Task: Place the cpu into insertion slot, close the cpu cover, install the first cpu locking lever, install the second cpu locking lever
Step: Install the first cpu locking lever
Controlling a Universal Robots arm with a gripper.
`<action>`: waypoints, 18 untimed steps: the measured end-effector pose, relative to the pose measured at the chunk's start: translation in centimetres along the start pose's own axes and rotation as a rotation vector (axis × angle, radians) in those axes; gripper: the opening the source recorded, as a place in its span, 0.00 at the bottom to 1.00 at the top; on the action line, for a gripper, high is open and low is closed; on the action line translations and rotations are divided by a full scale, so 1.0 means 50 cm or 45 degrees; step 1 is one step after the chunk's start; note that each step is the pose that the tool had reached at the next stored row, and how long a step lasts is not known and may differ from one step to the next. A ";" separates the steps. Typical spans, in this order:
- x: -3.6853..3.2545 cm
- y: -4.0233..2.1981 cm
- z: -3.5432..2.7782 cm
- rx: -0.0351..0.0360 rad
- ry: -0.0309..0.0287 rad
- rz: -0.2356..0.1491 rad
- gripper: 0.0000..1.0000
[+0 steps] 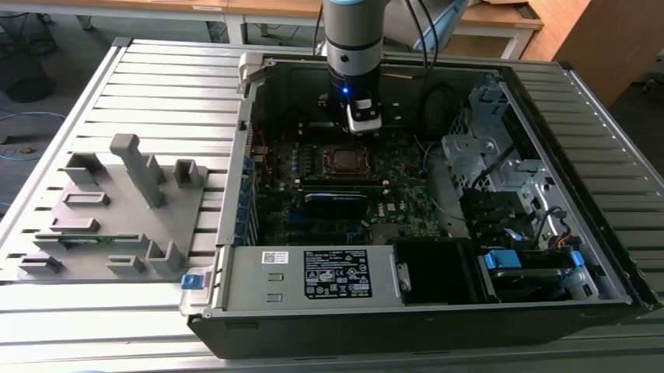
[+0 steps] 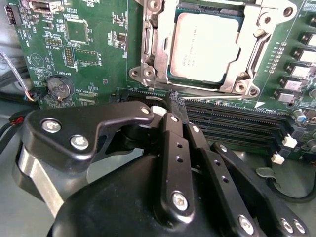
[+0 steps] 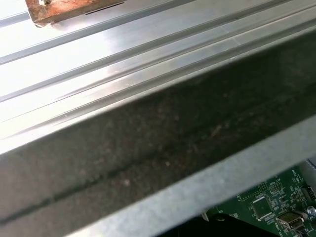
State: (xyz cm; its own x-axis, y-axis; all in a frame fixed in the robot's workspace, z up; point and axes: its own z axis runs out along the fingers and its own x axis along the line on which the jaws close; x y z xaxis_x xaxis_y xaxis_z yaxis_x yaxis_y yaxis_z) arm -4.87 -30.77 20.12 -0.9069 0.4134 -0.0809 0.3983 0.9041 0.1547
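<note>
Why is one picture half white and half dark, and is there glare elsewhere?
First wrist view: light bounces off the ribbed metal table, washing it white, while the case wall beside it sits in shade. Second wrist view: the cpu shows a soft sheen, the black gripper looks dark. Exterior view: the case is dim inside, a small blue light glowing on the arm.

Exterior view: high and oblique, looking down from a distance into the open case (image 1: 415, 311) on the slatted table (image 1: 155, 85). Second wrist view: close, facing past the gripper (image 2: 176, 101) onto the motherboard (image 2: 89, 44). First wrist view: very near the case wall (image 3: 148, 148), grazing the table. All three views share the motherboard.
</note>
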 end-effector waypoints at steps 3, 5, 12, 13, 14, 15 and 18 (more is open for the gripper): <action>0.001 0.000 0.000 -0.0010 -0.0020 0.000 0.11; 0.002 0.000 0.000 -0.0021 -0.0043 -0.001 0.11; 0.004 0.002 0.000 -0.0030 -0.0063 -0.001 0.11; 0.004 0.003 0.000 -0.0031 -0.0064 -0.001 0.11; 0.004 0.003 0.000 -0.0031 -0.0065 -0.001 0.11; 0.004 0.003 0.000 -0.0031 -0.0066 -0.001 0.11; 0.005 0.003 0.000 -0.0044 -0.0095 -0.001 0.11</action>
State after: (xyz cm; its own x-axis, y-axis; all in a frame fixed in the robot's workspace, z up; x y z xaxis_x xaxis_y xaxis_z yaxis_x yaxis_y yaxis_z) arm -5.05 -30.52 20.10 -0.9062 0.4135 -0.0884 0.3971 0.9041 0.1580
